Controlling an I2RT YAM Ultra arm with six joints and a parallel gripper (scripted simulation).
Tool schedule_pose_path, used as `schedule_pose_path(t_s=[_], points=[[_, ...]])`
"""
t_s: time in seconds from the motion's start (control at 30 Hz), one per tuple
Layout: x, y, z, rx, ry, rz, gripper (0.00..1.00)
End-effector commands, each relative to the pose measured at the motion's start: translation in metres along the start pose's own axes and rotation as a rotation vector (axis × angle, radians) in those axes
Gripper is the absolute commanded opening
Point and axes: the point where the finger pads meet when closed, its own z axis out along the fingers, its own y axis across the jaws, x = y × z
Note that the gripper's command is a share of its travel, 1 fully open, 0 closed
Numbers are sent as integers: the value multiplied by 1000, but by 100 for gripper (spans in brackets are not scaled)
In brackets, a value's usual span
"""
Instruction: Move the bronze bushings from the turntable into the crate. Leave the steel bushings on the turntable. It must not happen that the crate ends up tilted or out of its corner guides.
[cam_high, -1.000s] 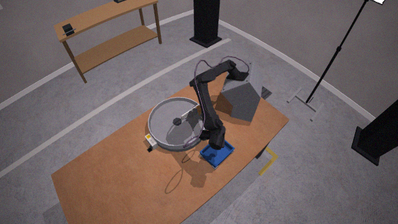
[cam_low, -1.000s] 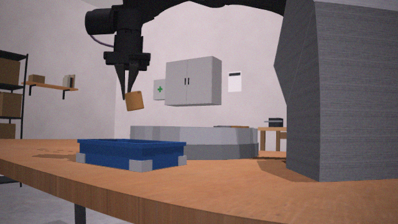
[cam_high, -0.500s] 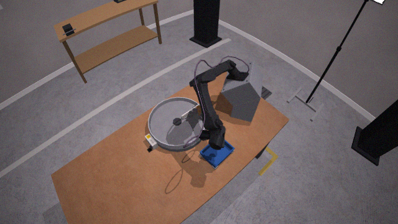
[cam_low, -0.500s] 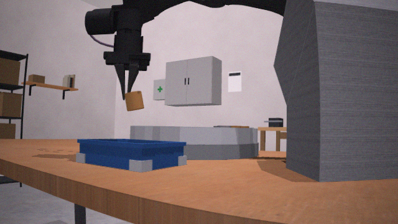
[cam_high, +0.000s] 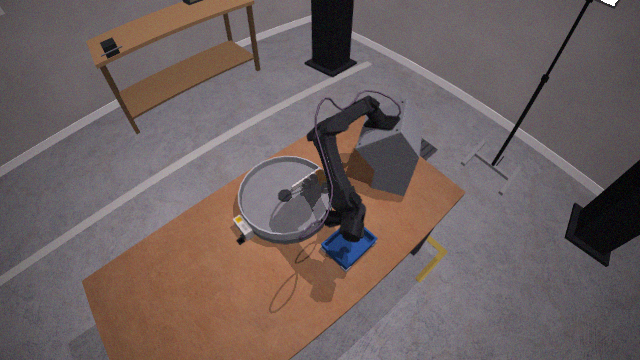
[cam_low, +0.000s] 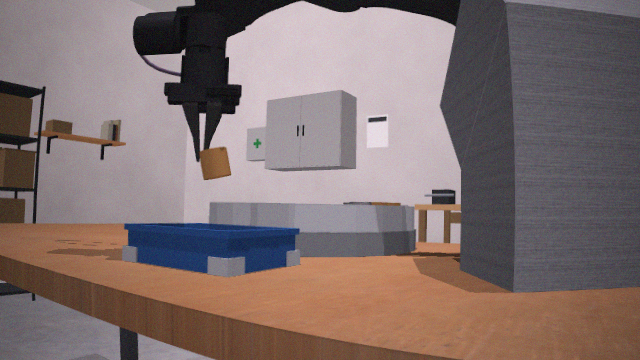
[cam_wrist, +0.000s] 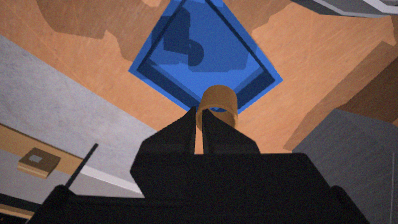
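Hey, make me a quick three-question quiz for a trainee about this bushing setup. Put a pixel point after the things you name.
1. Multiple choice: What colour is the crate (cam_high: 350, 248) (cam_low: 180, 248) (cam_wrist: 215, 42)?
A) Red
B) Blue
C) Green

2. True or false: The bronze bushing (cam_low: 216, 163) (cam_wrist: 219, 96) is lying on the crate's floor.

3. Fill in the blank: The hand (cam_low: 201, 156) (cam_wrist: 199, 111) is shut on the bushing by its ____, with one finger inside the bore and one outside.

Key: 1. B; 2. False, it is held above the crate; 3. wall

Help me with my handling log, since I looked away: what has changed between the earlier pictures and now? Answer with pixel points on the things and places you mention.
Nothing visibly changed: nothing was taken hold of or let go. The fingers (cam_low: 192, 122) still pinch the bronze bushing (cam_low: 216, 164) (cam_wrist: 219, 95) above the crate (cam_high: 351, 247) (cam_low: 175, 247) (cam_wrist: 225, 45), which sits level in its corner guides (cam_low: 226, 266).
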Motion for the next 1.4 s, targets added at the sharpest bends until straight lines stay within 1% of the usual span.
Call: schedule_pose_path(t_s=[0.0, 1.03, 1.37], points=[[-9, 20, -32, -65, -32, 18, 0], [-9, 20, -32, -65, -32, 18, 0], [-12, 21, -33, -64, -32, 6, 0]])
